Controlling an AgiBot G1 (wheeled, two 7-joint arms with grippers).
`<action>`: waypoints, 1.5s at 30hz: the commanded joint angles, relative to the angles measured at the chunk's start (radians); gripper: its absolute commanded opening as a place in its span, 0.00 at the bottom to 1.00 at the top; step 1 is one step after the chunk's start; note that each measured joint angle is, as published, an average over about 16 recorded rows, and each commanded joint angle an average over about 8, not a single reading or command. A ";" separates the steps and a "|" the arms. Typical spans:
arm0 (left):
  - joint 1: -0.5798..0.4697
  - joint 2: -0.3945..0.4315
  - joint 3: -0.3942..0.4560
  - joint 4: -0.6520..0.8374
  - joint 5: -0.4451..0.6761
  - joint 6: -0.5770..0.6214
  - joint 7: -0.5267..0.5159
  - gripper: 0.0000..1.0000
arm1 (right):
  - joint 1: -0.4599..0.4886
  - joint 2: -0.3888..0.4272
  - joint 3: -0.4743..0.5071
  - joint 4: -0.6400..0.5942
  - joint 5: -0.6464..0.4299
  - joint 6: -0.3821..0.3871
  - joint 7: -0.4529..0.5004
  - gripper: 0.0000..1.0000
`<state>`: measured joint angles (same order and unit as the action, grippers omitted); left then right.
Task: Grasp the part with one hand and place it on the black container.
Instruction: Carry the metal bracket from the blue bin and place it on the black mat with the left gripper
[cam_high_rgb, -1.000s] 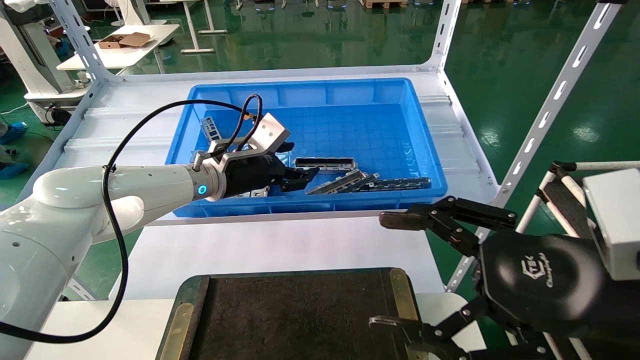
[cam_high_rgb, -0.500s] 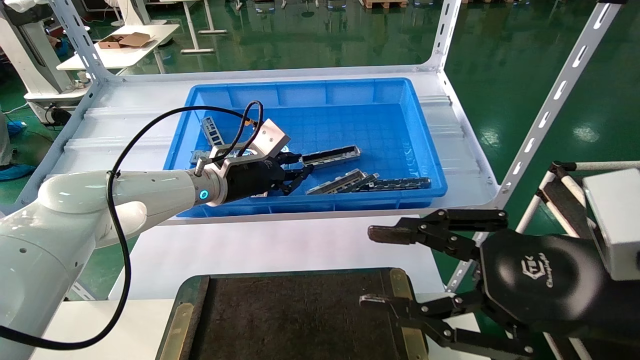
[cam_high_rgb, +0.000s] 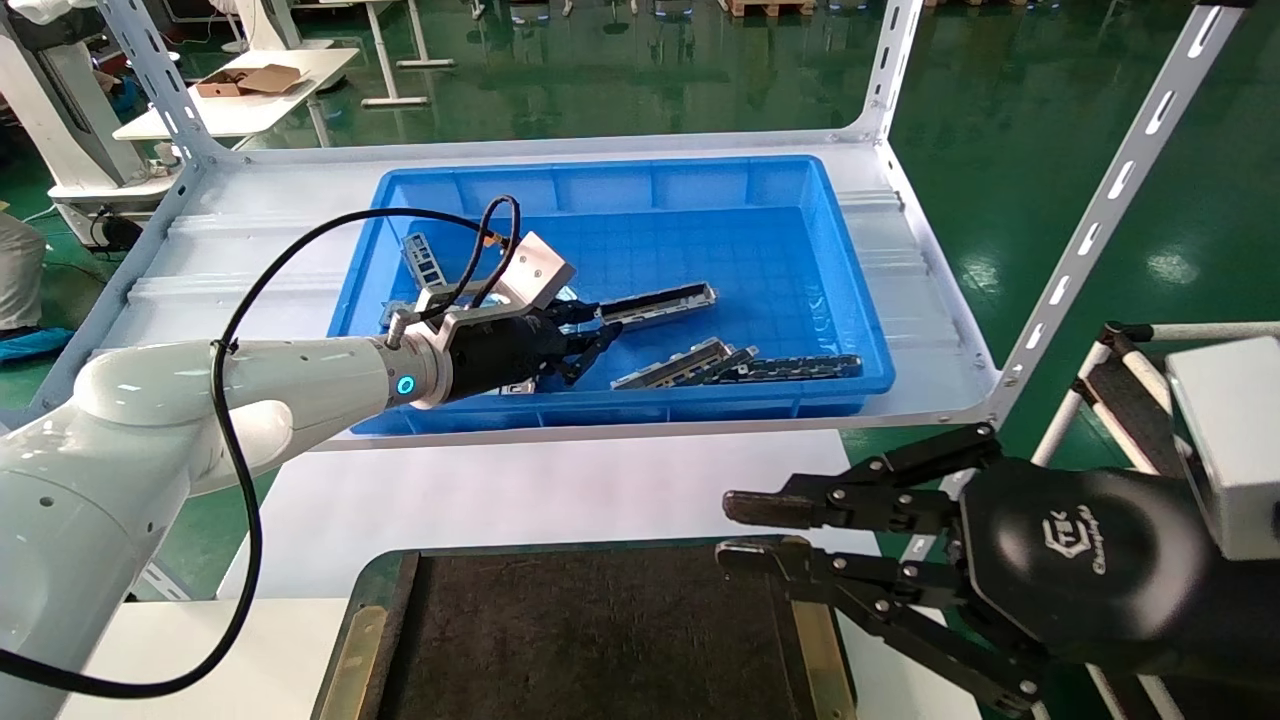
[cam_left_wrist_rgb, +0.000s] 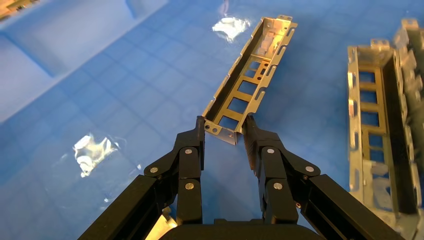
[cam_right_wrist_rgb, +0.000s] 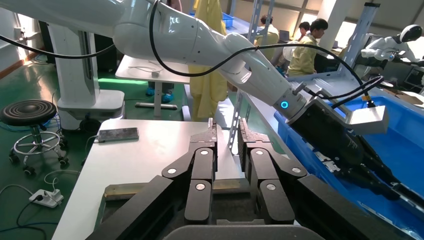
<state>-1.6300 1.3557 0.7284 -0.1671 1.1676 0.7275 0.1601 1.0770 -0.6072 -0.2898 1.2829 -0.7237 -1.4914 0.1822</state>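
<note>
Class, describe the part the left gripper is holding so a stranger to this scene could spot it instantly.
Find the blue bin on the white shelf. Over its floor, the left gripper has its jaws shut on one end of the part, a long grey metal channel with rectangular cut-outs. Unlike the similar parts lying in the bin's near right corner, it is the only one gripped.

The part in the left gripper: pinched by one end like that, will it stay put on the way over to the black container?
The part looks like thin, stiff sheet metal with cut-outs, so probably light and unlikely to sag. The left gripper pinches only one end, so it may pivot or droop. Its smooth walls could slip between the fingertips.
</note>
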 joint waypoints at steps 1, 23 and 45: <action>-0.003 0.000 0.000 -0.002 -0.010 -0.001 0.000 0.00 | 0.000 0.000 0.000 0.000 0.000 0.000 0.000 0.00; -0.040 -0.114 -0.071 0.004 -0.172 0.394 0.047 0.00 | 0.000 0.001 -0.001 0.000 0.001 0.001 -0.001 0.00; 0.205 -0.321 -0.036 -0.204 -0.226 0.843 -0.086 0.00 | 0.001 0.001 -0.003 0.000 0.002 0.001 -0.001 0.00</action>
<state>-1.4189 1.0385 0.6910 -0.3792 0.9407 1.5669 0.0734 1.0776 -0.6060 -0.2926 1.2829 -0.7217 -1.4902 0.1808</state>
